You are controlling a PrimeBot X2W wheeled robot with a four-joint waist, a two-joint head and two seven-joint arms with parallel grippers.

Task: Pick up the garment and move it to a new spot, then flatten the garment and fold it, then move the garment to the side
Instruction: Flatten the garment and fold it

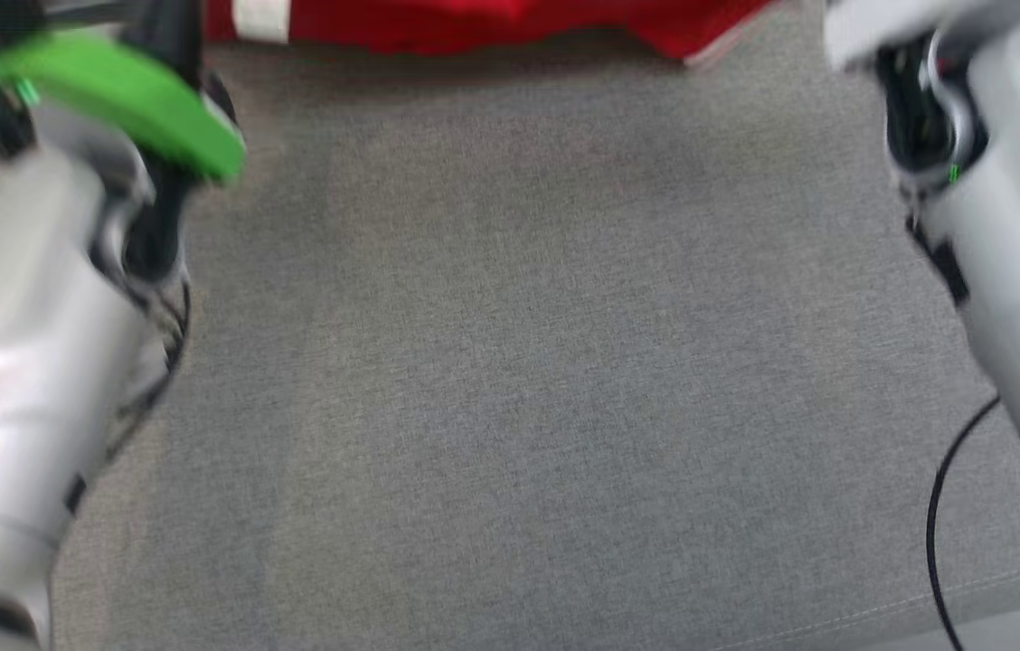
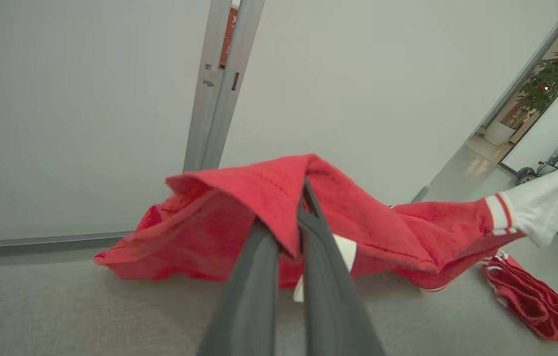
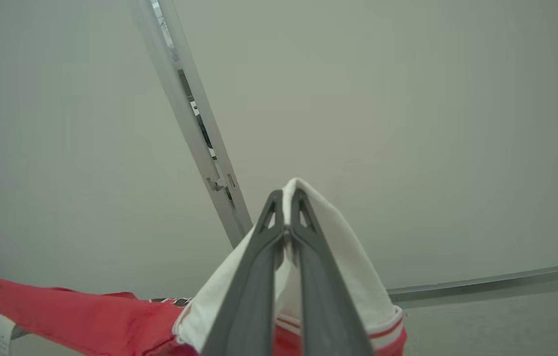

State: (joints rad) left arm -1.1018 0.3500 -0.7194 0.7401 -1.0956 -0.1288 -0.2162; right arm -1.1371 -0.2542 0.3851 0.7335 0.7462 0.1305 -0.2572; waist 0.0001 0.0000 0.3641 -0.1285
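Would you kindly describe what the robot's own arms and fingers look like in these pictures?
Both arms have smooth pale grey shells with black joints. The left arm carries a bright green piece near its wrist; a thin black cable loops beside the right arm. The fingers are long, dark grey and tapering, with small triangular cut-outs near the tips.

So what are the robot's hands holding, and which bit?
The red garment. The left gripper pinches a fold of its red cloth; the right gripper pinches its white end.
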